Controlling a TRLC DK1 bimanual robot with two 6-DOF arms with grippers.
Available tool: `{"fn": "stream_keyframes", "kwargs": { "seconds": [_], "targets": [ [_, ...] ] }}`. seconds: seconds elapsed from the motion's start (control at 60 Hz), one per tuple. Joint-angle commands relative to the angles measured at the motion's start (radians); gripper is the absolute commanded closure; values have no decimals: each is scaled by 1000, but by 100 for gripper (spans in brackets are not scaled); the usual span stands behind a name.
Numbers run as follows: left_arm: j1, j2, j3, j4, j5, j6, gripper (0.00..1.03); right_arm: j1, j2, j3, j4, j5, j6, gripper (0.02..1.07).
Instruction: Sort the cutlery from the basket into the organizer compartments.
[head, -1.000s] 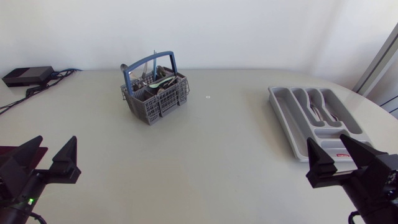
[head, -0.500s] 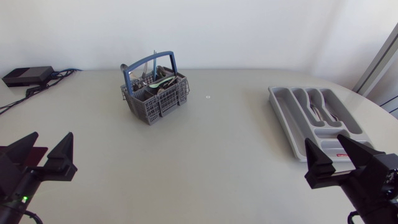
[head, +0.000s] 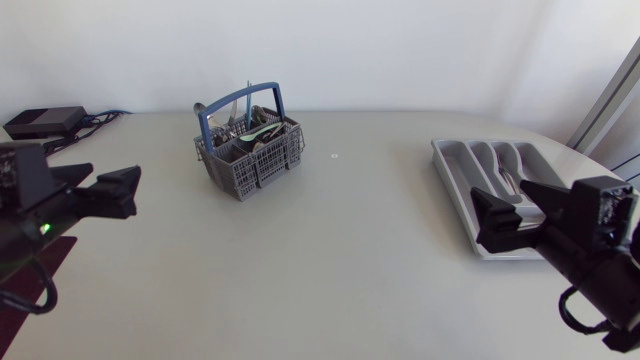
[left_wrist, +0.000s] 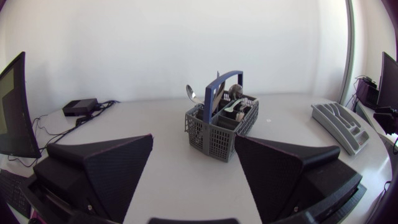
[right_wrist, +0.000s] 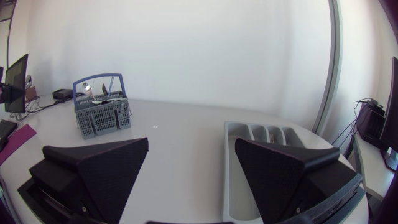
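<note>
Both arms are up over the bench (head: 360, 250) and nothing has been lifted. The left gripper (left_wrist: 193, 137) is spread wide and empty, aimed across the bench at the basket (head: 248, 140). That is the grey one with the blue handle, standing towards the far side on the left arm's half. The cutlery (head: 243, 118) stands upright in it, with a spoon (left_wrist: 190, 93) poking above the rim.

The right gripper (right_wrist: 192, 139) is just as wide open and holds nothing. It hangs just beside the organizer (head: 455, 178), which lies well apart from the basket on the right. A few pieces seem to lie in its long compartments, though they are too small to name.

This looks like the approach to a pick. The left arm is the nearer one. It needs to come down over the basket, single out one piece and draw it straight up clear of the handle. The piece then has to cross the bench to its matching compartment.
</note>
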Motion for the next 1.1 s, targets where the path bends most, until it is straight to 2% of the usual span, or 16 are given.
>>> {"fn": "stream_keyframes", "kwargs": {
  "seconds": [0.0,0.133,0.25,0.317,0.383,0.417,0.45,0.533,0.65,0.783,0.867,0.95,1.05,1.083],
  "targets": [
    [-11,156,118,-40,4,-32,19,18,103,63,12,13,30,7],
    [-22,388,288,-163,4,-40,19,24,223,132,-6,11,40,7],
    [-31,521,394,-239,8,-21,19,39,292,196,-87,17,39,7],
    [-45,593,452,-284,8,46,19,55,316,233,-147,40,28,7],
    [-57,676,523,-336,21,178,18,70,335,256,-176,44,-6,7],
    [-56,715,563,-376,30,204,14,78,345,268,-190,42,-19,7],
    [-51,747,598,-411,44,206,13,84,351,279,-208,37,-30,7],
    [-20,831,690,-456,157,204,13,95,382,314,-265,-6,-90,7],
    [13,908,776,-439,242,198,13,93,445,379,-351,-93,-127,7],
    [21,986,833,-353,242,187,13,95,514,417,-389,-173,-196,7],
    [15,1037,868,-336,240,189,17,95,534,428,-386,-208,-214,7],
    [9,1077,885,-281,231,189,22,107,560,448,-383,-211,-216,7],
    [3,1124,909,-229,193,183,23,136,585,469,-383,-210,-217,7],
    [3,1136,915,-213,191,181,27,142,592,472,-380,-208,-219,7]
  ]
}}
